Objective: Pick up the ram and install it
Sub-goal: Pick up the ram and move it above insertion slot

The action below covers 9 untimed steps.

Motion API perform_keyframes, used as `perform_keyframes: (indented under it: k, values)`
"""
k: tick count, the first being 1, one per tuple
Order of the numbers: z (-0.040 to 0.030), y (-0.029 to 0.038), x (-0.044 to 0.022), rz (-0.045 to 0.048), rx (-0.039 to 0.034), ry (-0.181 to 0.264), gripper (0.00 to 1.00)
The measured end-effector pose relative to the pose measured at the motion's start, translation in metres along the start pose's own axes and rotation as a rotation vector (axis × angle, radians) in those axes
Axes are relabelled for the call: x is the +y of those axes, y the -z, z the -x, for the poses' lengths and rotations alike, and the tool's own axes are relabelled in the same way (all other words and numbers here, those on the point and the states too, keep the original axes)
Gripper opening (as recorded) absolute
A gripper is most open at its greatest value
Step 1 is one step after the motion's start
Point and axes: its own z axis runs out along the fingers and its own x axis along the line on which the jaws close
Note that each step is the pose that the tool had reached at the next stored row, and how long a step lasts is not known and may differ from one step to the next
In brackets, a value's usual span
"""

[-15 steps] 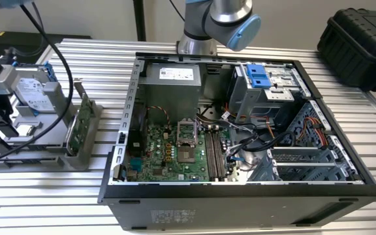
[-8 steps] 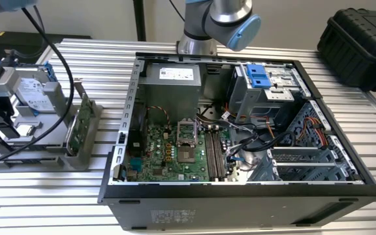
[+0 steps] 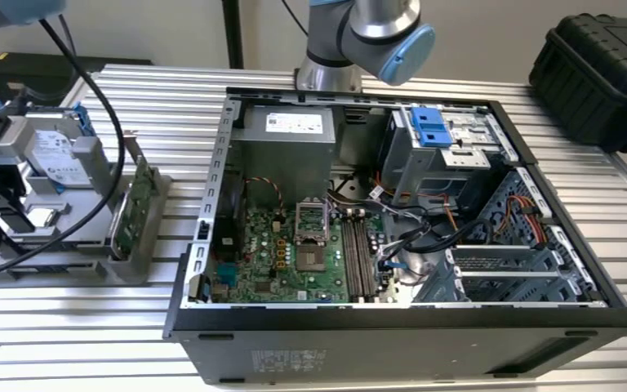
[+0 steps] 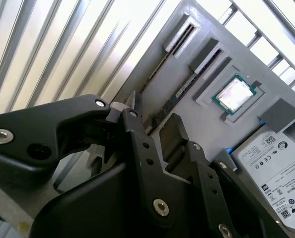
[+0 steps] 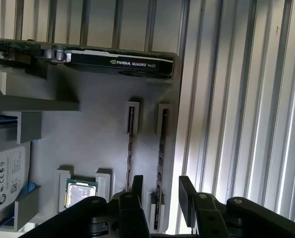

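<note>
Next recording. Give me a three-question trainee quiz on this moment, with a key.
1. Short answer: in the exterior view, on which side of the computer case does the gray holder sit?
2. True or false: the gripper is shut.
3. Multiple choice: the ram between the gripper's fingers is
A) seated in the case
B) standing on edge in the holder
C) lifted clear of the holder

Key: 1: the exterior view's left. 2: false, it is open. 3: B.
</note>
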Motion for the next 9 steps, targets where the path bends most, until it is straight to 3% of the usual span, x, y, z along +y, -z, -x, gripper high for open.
perform_keyframes:
  k: [9]
  values:
    - [0.0001, -0.0054, 0.0, 0.0001, 0.0001, 0.0, 1.0]
